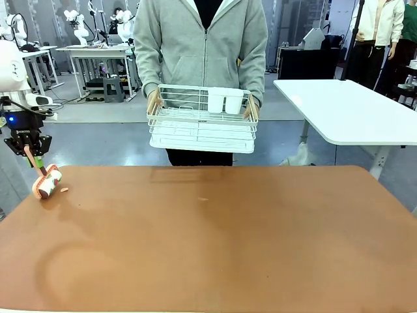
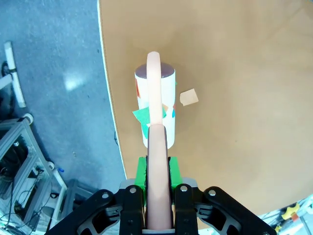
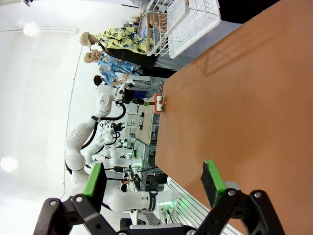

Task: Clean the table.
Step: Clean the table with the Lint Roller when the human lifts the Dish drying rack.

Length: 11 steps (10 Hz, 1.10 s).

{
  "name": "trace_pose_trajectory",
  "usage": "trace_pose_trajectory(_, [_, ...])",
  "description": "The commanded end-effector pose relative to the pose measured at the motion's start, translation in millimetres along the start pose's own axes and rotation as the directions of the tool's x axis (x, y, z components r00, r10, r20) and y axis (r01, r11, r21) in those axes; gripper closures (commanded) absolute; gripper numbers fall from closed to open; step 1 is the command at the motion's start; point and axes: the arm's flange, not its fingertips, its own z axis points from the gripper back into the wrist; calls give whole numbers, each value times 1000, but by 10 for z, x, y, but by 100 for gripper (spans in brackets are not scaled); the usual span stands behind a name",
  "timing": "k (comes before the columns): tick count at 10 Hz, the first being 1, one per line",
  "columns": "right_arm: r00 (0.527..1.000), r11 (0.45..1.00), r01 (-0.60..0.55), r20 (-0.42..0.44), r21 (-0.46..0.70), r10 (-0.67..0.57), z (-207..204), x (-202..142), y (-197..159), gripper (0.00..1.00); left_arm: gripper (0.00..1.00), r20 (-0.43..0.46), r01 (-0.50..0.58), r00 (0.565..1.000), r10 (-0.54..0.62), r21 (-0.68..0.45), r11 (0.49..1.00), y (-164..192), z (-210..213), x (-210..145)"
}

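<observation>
The reddish-brown table [image 1: 228,241] spans the foreground. At its far left edge my left gripper [image 1: 29,151] is shut on the pink handle of a lint roller [image 1: 47,182], whose white sticky drum rests on the tabletop. In the left wrist view the roller [image 2: 155,105] lies just inside the table's edge with coloured scraps stuck to it, and my left gripper [image 2: 157,169] clamps the handle between its green pads. A small tan paper scrap [image 2: 189,97] lies beside the drum. My right gripper [image 3: 152,178] hangs open and holds nothing, off the table's side.
A person in a grey hoodie stands at the far side holding a white wire rack [image 1: 202,120] in both hands above the table's far edge. Another tiny scrap [image 1: 203,199] lies mid-table. A white-topped table [image 1: 352,107] stands at the back right.
</observation>
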Motion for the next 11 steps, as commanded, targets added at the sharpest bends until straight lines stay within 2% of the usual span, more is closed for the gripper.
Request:
trace_pose_trajectory(1, [1000, 1000, -6, 9, 15, 6, -5, 3, 30, 0, 79, -4, -14, 1000, 15, 29, 999, -15, -78, 46])
trace_pose_trajectory(5, [1000, 1000, -6, 9, 15, 6, -5, 3, 30, 0, 79, -78, -28, 997, 30, 27, 999, 41, -303, 206])
trace_pose_trajectory(11, [1000, 1000, -6, 9, 15, 6, -5, 3, 30, 0, 79, -177, 8, 984, 1, 50, 999, -150, -380, 582])
